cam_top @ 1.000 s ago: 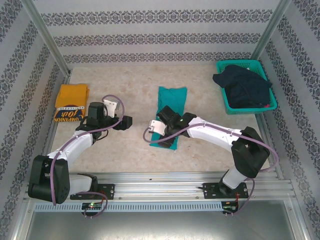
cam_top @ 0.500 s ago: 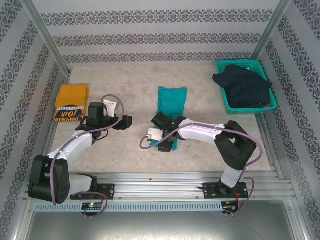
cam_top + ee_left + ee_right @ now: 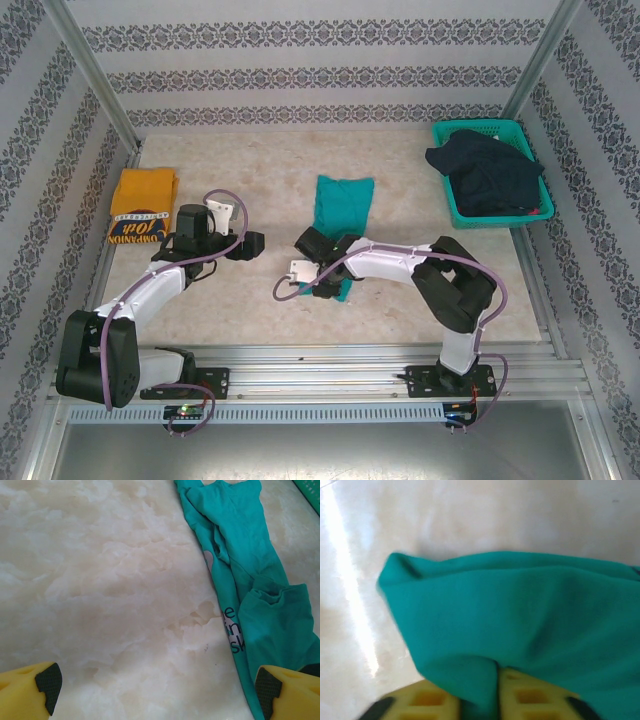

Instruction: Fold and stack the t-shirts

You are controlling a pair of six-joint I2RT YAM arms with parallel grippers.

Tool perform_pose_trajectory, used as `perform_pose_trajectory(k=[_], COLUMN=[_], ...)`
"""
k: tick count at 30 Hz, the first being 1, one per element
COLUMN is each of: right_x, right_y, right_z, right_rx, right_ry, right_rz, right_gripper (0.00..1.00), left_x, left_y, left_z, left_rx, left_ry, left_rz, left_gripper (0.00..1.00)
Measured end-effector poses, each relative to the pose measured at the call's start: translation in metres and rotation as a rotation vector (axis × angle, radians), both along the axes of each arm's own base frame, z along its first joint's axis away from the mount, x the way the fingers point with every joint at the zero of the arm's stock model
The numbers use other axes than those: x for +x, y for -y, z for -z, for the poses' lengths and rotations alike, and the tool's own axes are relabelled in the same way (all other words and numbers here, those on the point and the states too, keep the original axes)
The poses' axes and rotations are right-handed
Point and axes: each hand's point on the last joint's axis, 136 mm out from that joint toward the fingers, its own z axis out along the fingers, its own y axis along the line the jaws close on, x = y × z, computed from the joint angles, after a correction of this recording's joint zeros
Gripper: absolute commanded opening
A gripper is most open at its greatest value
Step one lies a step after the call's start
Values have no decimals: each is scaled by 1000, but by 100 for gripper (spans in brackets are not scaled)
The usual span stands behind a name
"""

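The plain teal-green cloth t-shirt with lettering [image 3: 345,200] lies as a long narrow strip in the middle of the pale marble-patterned table [image 3: 250,160]. Its near end is bunched and pinched between the yellow fingers of the right gripper [image 3: 496,682]. The left gripper [image 3: 157,692] hovers over bare table just left of this shirt, its fingers spread wide. The folded mustard-yellow t-shirt with a dark lettered band [image 3: 143,198] rests at the far left. A teal plastic mesh basket [image 3: 480,127] holding dark clothes [image 3: 488,170] sits at the far right.
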Motion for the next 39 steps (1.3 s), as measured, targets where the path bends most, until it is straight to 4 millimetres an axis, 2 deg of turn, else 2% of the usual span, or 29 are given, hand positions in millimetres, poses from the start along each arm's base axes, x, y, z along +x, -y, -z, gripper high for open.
perform_pose_trajectory(k=[6, 9, 11, 14, 17, 21, 25, 27, 29, 34, 39], right_x=[-5, -23, -38, -60, -72, -76, -78, -79, -79, -79, -80], right_y=[3, 12, 15, 15, 14, 13, 15, 16, 17, 17, 18], right_z=[-3, -7, -11, -23, -36, -46, -47, -46, -46, -45, -39], right_rx=[12, 14, 20, 44, 73, 100, 93, 90, 86, 83, 67], right_ry=[-5, -39, -66, -97, -112, -116, -126, -128, -131, -133, -144], right_rz=[-3, -9, -15, -27, -25, -9, 7, 8, 8, 8, 10], right_gripper=[0, 0, 0, 0, 0, 0, 0, 0, 0, 0, 0], left_x=[4, 16, 28, 43, 50, 60, 68, 71, 76, 82, 85], left_y=[-8, -10, -4, 21, 59, 104, 136, 143, 147, 162, 172], left_z=[9, 18, 22, 32, 45, 65, 82, 88, 84, 85, 86], left_rx=[-40, -100, -131, -168, -201, -255, -312, -331, -373, -454, -497], left_ry=[-75, -189, -253, -327, -413, -509, -590, -615, -620, -646, -664], left_rz=[-109, -214, -255, -271, -261, -257, -251, -261, -264, -253, -235], left_gripper=[100, 100, 100, 100, 86, 68, 62, 61, 59, 48, 46])
